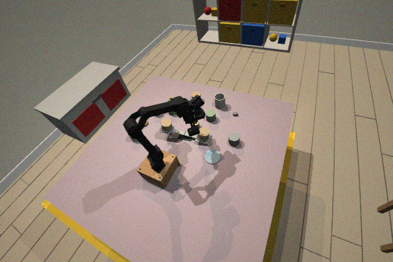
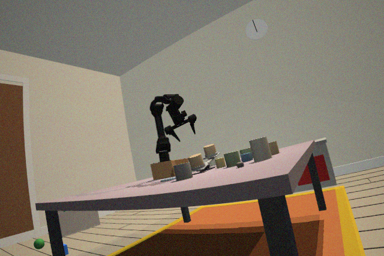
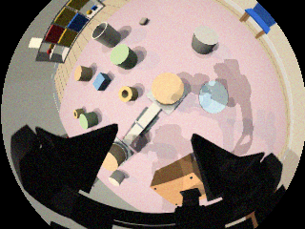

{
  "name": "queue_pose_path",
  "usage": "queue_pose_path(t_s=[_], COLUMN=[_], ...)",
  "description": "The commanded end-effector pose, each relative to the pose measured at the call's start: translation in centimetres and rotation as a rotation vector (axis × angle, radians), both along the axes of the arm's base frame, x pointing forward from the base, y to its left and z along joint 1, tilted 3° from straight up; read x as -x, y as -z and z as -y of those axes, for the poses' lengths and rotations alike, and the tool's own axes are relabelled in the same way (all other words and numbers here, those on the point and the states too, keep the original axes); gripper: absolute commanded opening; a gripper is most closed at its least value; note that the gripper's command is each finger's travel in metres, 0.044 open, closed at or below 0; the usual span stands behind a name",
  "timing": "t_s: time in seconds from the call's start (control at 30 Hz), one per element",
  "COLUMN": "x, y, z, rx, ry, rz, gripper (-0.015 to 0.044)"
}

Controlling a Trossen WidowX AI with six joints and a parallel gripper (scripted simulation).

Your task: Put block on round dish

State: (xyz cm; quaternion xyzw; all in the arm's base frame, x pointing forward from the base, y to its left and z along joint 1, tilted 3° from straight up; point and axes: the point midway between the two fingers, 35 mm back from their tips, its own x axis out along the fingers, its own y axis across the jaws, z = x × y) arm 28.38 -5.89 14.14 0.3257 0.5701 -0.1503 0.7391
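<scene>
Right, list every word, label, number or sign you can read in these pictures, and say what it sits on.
None: no readable text shows in any view.
The wall clock has a blank face with one dark hand and no numerals.
The shelf bins, the grey cabinet, the cups and the round dish are plain colours, unmarked.
</scene>
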Motion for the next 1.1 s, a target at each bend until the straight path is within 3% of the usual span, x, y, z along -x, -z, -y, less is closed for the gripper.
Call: queue_pose_path(t_s=[0.0, 0.47, 1.07], x=[-1.3, -6.0, -6.3], y=[1.0, 6.5, 8.9], z=[0.6, 2.0, 2.0], rx=[-0.007, 0.021, 0.022], ry=[0.104, 0.496, 0.501], rz=[-0.068, -0.288, -0.29], gripper=[0.044, 0.044, 0.044])
